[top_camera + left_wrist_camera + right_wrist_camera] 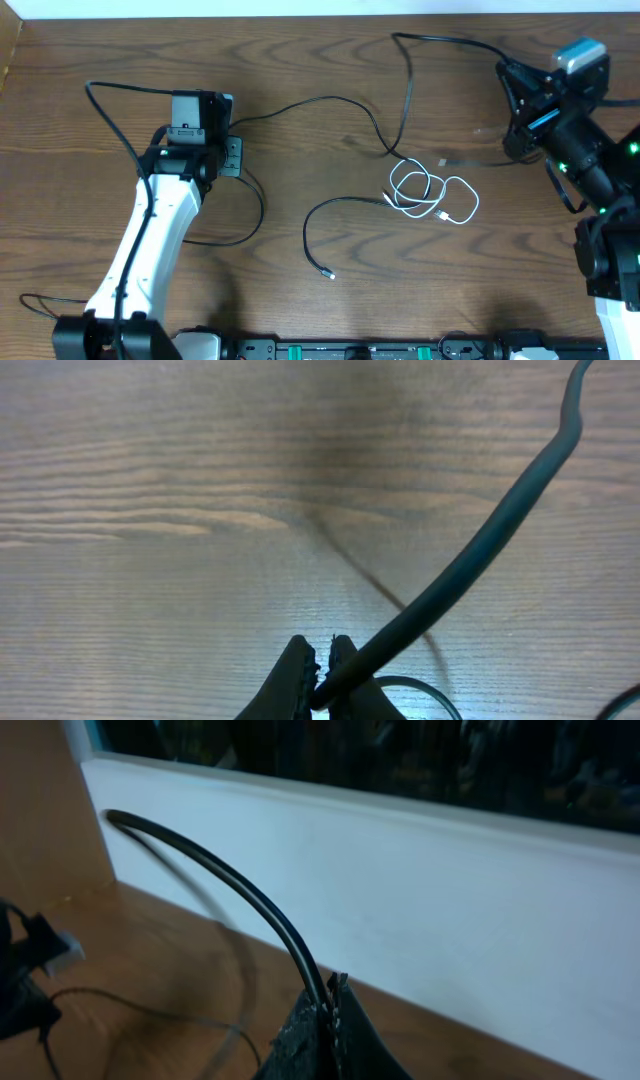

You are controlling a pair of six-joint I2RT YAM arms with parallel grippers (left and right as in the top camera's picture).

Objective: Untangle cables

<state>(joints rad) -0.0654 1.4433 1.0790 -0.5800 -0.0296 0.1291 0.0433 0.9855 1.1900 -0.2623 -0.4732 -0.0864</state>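
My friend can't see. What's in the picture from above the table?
Over a brown wooden table, a robot's left gripper and right gripper each pinch one of the thin black cables. Between them a white cable lies in loops, tangled with a black one.

A dark brown wood-grain counter (480,290) fills the overhead view, its grain running left to right. Along the counter's far edge stands a white wall panel (400,910), evenly lit. Above that panel sits a dark glass pane (400,760) with dim, blurred reflections. At the counter's far left corner rises a lighter brown wooden side board (40,810). Soft diffuse shadows fall on the counter.
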